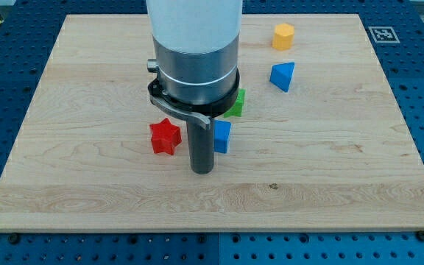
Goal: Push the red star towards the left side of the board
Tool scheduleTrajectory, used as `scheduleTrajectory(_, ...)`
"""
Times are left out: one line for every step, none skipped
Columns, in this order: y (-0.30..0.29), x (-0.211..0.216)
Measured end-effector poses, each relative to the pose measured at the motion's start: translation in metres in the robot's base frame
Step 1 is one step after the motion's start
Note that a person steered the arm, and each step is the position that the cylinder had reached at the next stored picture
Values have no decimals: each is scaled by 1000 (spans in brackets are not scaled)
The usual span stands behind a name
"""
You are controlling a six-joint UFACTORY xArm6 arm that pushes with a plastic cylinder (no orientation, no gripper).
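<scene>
A pale wooden counter (87,184) is sitting on a blue perforated base, with a printed marker tag (380,33) at the board's top-right corner in the view.

No pincer is fitted to this arm, so no spread or closed state is applicable; the arm is ending in a straight dark rod, and my tip (202,171) is resting on the wood in the lower middle of the board.

Nearest my tip, a blue block (221,136) of unclear shape is standing just to the view's right and slightly above it, partly hidden behind the rod. The red star (165,137) is lying just to the view's left of my tip and slightly above it, close but apparently not touching. Further up, a green block (235,104) is showing only in part behind the arm's housing. Beyond that, up and to the view's right, a blue wedge-like block (283,76) and a yellow block (283,35) are standing well apart from my tip.

Judgement: the approach step is under way; the push is not yet engaged. My tip is sitting right of the star but a little low. The next move is calling for a small shift towards the view's top, bringing my tip level with the star's centre, then a straight sweep leftward. An off-centre contact is likely to spin the star or deflect it upward. The way to the left edge is appearing unobstructed.
</scene>
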State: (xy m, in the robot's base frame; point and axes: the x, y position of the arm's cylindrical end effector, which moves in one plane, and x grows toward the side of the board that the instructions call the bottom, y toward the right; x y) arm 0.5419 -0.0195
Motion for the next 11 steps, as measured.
scheduleTrajectory(-1, -7)
scheduleTrajectory(-2, -10)
scheduleTrajectory(-10, -17)
scheduleTrajectory(-23, -31)
scheduleTrajectory(-31, -38)
scheduleTrajectory(-40, -43)
scheduleTrajectory(-52, -47)
scheduleTrajectory(-64, -47)
scheduleTrajectory(-80, -47)
scheduleTrajectory(-81, -48)
scheduleTrajectory(-64, -48)
